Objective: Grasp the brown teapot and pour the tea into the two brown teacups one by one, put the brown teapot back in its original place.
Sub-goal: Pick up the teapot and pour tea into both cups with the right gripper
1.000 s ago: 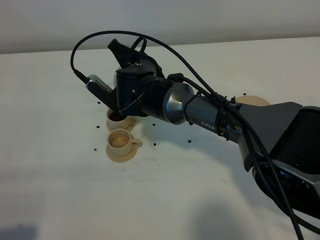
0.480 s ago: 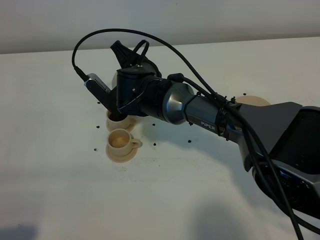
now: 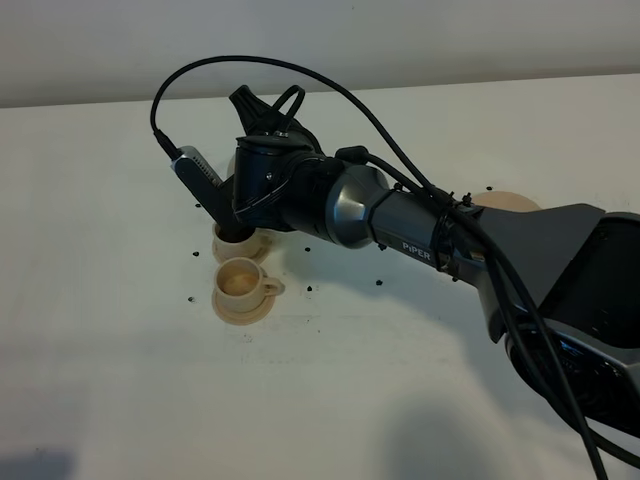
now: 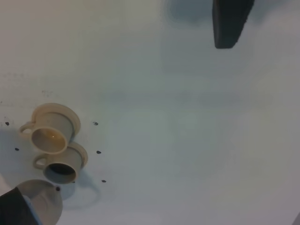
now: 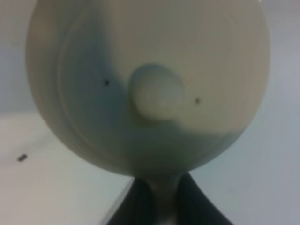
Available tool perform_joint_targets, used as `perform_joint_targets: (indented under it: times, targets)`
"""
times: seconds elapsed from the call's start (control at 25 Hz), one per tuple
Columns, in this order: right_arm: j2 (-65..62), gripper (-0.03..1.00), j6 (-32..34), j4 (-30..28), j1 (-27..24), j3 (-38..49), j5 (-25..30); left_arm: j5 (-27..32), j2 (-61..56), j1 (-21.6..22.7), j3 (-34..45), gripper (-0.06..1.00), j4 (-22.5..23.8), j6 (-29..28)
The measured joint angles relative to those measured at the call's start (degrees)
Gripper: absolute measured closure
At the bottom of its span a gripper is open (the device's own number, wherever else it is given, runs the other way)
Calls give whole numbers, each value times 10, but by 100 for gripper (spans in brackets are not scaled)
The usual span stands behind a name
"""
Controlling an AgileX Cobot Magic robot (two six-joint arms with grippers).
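**Right arm.** The right arm [image 3: 400, 230] reaches across the white desk [image 3: 120, 380] to its left half. Black cables loop over the arm.

**Right pincer.** The right pincer [image 5: 159, 199] is pressed together on the loop handle of the brown teapot [image 5: 150, 51]. In the wrist view the two dark fingers meet on the handle. The lid and its round knob [image 5: 157, 96] face that camera.

**Brown teapot.** The pot is held off the desk, close beside and above the far teacup [image 3: 238, 240]. From the high camera the wrist hides all but a pale edge of the pot. Whether the spout touches the cup cannot be told.

**Two brown teacups.** Both stand upright, each on its own small saucer, and the saucers lie just beside one another.
- The far teacup is dark inside.
- The near teacup [image 3: 244, 281] shows a pale tan inside; its saucer [image 3: 238, 308] lies under it.

**Original place.** The wide round disc [image 3: 508, 201] lies on the right half of the desk, well apart from the cups and partly hidden behind the arm.

**Left pincer.** Only one dark finger of the left pincer [image 4: 228, 23] is in sight, above bare desk. It is partly spread.

**Desk surface.** Small dark specks [image 3: 381, 281] are scattered around the cups.
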Motion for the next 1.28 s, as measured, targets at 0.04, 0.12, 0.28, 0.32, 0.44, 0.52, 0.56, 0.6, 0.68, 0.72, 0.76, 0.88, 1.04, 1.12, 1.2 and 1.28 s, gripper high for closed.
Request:
perform_joint_targets:
  times: [0.04, 0.12, 0.28, 0.32, 0.44, 0.52, 0.56, 0.6, 0.68, 0.72, 0.76, 0.88, 1.04, 1.12, 1.2, 1.28]
  targets:
    - [-1, 84, 9, 5, -2, 0, 1, 0, 0, 0, 0, 33, 0, 0]
    - [-2, 84, 29, 14, -5, 0, 1, 0, 0, 0, 0, 33, 0, 0]
    - [-14, 84, 84, 25, -14, 0, 20, 0, 0, 0, 0, 33, 0, 0]
    - [-20, 84, 100, 30, -16, 0, 24, 0, 0, 0, 0, 33, 0, 0]
    - [-36, 84, 140, 53, -27, 0, 39, 0, 0, 0, 0, 33, 0, 0]
    - [-42, 84, 160, 73, -34, 0, 54, 0, 0, 0, 0, 33, 0, 0]
    - [-43, 84, 167, 85, -39, 0, 59, 0, 0, 0, 0, 33, 0, 0]
    - [-44, 84, 177, 98, -42, 0, 65, 0, 0, 0, 0, 33, 0, 0]
    - [-49, 84, 193, 120, -47, 0, 81, 0, 0, 0, 0, 33, 0, 0]
    - [-53, 84, 200, 132, -50, 0, 86, 0, 0, 0, 0, 33, 0, 0]
    - [-58, 84, 208, 142, -51, 0, 89, 0, 0, 0, 0, 33, 0, 0]
    - [-72, 84, 228, 170, -55, 0, 94, 0, 0, 0, 0, 33, 0, 0]
    - [-82, 84, 255, 205, -59, 0, 106, 0, 0, 0, 0, 33, 0, 0]
    - [-82, 84, 270, 220, -62, 0, 117, 0, 0, 0, 0, 33, 0, 0]
    - [-82, 84, 280, 233, -65, 0, 130, 0, 0, 0, 0, 33, 0, 0]
    - [-82, 84, 291, 239, -69, 0, 140, 0, 0, 0, 0, 33, 0, 0]
